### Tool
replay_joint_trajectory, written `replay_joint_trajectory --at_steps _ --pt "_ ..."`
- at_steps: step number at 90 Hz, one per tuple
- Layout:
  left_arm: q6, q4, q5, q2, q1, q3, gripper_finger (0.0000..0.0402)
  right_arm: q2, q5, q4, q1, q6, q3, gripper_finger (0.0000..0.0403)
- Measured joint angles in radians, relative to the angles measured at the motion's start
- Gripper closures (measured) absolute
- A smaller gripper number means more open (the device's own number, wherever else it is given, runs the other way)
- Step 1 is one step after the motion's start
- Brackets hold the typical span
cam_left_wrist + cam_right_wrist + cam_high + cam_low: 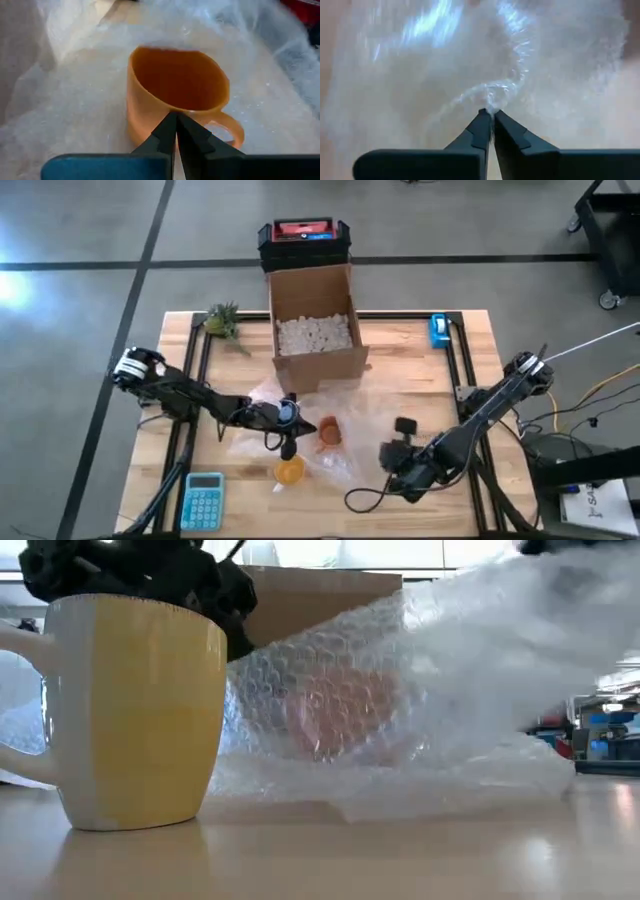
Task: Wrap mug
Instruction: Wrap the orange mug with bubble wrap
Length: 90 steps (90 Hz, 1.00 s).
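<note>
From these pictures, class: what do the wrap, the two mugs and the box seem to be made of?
Wrap: clear plastic bubble wrap, its air cells visible. Yellow mug and orange mug: probably glazed ceramic, with thick walls and a soft sheen, though plastic is possible. Box: plain brown cardboard, matte, with its flaps open.

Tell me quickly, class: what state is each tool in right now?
Left tool: shut, fingertips at the orange mug's rim.
Right tool: shut on the bubble wrap.
</note>
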Motion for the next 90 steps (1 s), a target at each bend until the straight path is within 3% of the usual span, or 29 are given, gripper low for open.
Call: replay_joint_trajectory --at_steps 8,17,46,58,69,90 --pt "0.012 -0.011 0.003 0.024 0.0 0.025 0.0402 0.004 0.09 0.072 -0.063 -0.123 0.024 0.0401" --pt "0.029 -0.086 0.008 0.022 0.0 0.058 0.0402 0.022 0.084 0.188 -0.151 -0.254 0.024 0.0402" --pt "0.03 -0.503 0.008 -0.121 0.0 0.186 0.0402 0.171 -0.238 0.285 -0.347 -0.348 0.018 0.0402" --pt "0.03 -0.63 0.008 -0.158 0.003 0.238 0.0402 0.231 -0.265 0.29 -0.37 -0.363 0.044 0.0403" --pt "0.053 -0.561 0.008 -0.128 0.004 0.257 0.0402 0.261 -0.273 0.291 -0.382 -0.377 0.069 0.0403" --pt "0.095 -0.381 0.032 0.037 0.004 0.264 0.0402 0.271 -0.299 0.301 -0.387 -0.365 0.081 0.0403"
